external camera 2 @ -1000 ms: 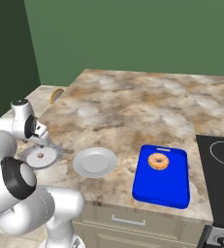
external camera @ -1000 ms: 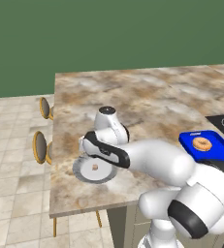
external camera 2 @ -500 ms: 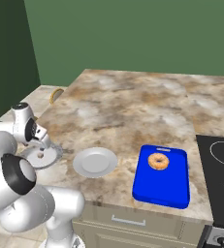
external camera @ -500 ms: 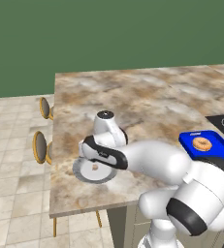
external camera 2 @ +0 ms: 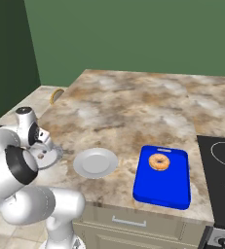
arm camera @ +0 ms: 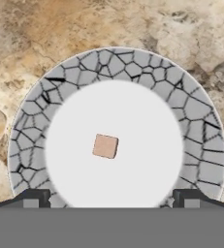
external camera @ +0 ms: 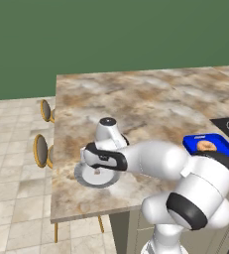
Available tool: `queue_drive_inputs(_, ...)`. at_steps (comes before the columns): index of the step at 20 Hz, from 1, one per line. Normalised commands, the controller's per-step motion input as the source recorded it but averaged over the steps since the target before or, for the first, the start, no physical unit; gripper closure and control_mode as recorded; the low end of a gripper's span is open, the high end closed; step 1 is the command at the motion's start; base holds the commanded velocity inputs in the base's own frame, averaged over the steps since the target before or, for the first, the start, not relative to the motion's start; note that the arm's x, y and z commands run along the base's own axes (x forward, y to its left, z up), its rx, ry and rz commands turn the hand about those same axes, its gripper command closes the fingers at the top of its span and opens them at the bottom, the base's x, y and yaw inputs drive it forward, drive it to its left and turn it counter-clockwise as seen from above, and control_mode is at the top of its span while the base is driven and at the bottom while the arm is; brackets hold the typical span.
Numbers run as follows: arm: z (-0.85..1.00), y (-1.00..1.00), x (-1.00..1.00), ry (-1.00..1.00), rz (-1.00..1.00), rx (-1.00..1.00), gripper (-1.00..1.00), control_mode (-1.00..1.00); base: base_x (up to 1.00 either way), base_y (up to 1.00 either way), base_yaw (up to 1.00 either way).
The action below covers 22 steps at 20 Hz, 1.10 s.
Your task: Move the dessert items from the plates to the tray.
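The textured-rim plate [arm camera: 196, 126] has a dark grey cracked rim and a white centre, where the small brownish morsel [arm camera: 105, 146] lies. My gripper [arm camera: 111, 201] hangs open straight above it, one fingertip at each side of the plate's near rim, touching nothing. In the left base view the gripper [external camera: 98, 168] hovers low over this plate [external camera: 84, 177] near the counter's left edge. The plain grey-white plate [external camera 2: 95, 162] is bare. The glazed ring donut [external camera 2: 159, 162] lies on the blue tray [external camera 2: 163, 187], to the right of both plates.
A black stovetop [external camera 2: 222, 181] lies right of the tray. Two round stools [external camera: 41, 149] stand beyond the counter's left edge, close to the textured plate. Open marble counter [external camera 2: 133, 107] stretches behind the plates.
My hand has sunk a little lower over the textured-rim plate. The plates, donut and tray have not moved.
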Motion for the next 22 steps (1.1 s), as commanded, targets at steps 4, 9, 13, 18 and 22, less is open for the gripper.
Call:
queue_drive_inputs(4,0.0,0.07,0.06,0.0,0.09,0.0,-1.0,-1.0,0.0,0.0,0.0)
queue_drive_inputs(9,0.0,0.01,0.0,0.0,0.05,-0.01,-1.0,-1.0,0.0,0.0,0.0)
queue_drive_inputs(13,-0.06,0.0,0.08,0.0,0.02,-0.03,-1.0,-1.0,0.0,0.0,0.0)
queue_drive_inputs(18,-0.08,0.0,0.05,0.0,0.0,-0.04,-1.0,-1.0,0.0,0.0,0.0)
queue_drive_inputs(22,-0.25,0.0,0.0,0.0,0.0,0.0,-1.0,-1.0,0.0,0.0,0.0)
